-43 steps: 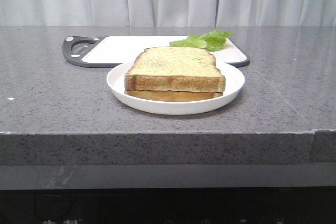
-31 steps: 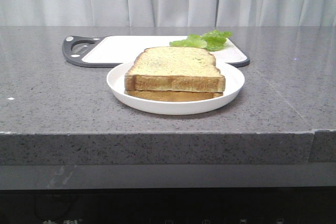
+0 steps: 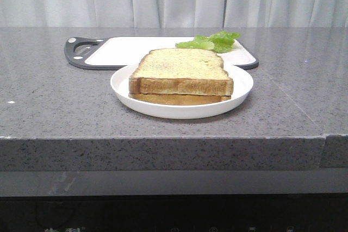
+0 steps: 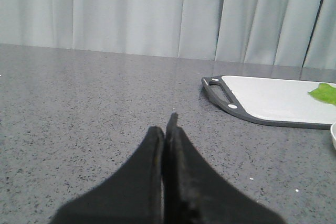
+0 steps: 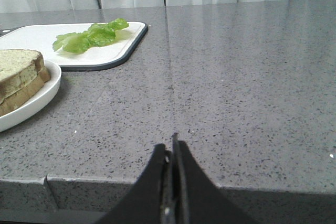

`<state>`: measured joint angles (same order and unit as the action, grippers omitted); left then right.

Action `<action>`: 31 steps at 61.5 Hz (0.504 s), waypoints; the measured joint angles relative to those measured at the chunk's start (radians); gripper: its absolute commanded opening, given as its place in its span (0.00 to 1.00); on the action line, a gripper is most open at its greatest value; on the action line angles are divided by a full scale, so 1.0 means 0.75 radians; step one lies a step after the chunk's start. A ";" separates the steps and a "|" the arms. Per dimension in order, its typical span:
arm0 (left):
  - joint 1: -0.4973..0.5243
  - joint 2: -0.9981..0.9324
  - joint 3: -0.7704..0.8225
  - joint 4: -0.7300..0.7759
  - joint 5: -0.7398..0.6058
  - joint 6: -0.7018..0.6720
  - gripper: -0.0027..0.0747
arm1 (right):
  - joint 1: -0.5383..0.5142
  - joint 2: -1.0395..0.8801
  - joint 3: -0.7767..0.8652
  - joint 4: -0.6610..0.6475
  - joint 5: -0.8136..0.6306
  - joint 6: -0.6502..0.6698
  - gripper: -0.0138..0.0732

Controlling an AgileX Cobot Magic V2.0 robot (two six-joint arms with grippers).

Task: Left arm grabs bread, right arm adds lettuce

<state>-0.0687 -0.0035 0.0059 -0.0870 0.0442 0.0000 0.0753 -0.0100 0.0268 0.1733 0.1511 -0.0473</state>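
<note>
The bread (image 3: 181, 71), a thick toast slice with a speckled pale face, lies on top of a thinner slice (image 3: 179, 99) on a white plate (image 3: 242, 88) at the counter's middle; it shows too in the right wrist view as the bread (image 5: 17, 69). The lettuce (image 3: 212, 42) rests on the white cutting board (image 3: 136, 50) behind the plate, and the lettuce (image 5: 92, 35) appears again at the board's far right part. My left gripper (image 4: 167, 127) is shut and empty, low over bare counter far from the plate. My right gripper (image 5: 170, 148) is shut and empty near the counter's front edge.
The cutting board's dark handle (image 4: 220, 92) points toward the left arm's side. A seam (image 5: 169, 72) runs across the grey speckled counter. The counter's front edge (image 3: 163, 137) drops off below the plate. Pale curtains hang behind.
</note>
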 measured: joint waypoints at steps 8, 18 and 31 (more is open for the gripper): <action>0.000 0.000 0.000 0.000 -0.001 0.000 0.01 | 0.000 0.000 0.000 0.000 -0.011 0.000 0.02; 0.000 0.000 -0.003 0.000 -0.006 0.000 0.01 | 0.000 0.000 0.000 0.039 -0.016 0.000 0.02; 0.000 0.000 -0.172 0.000 0.086 0.000 0.01 | 0.000 0.000 -0.111 0.092 0.006 -0.001 0.02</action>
<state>-0.0687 -0.0035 -0.1234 -0.0870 0.1086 0.0000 0.0753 -0.0100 -0.0565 0.2420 0.1557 -0.0477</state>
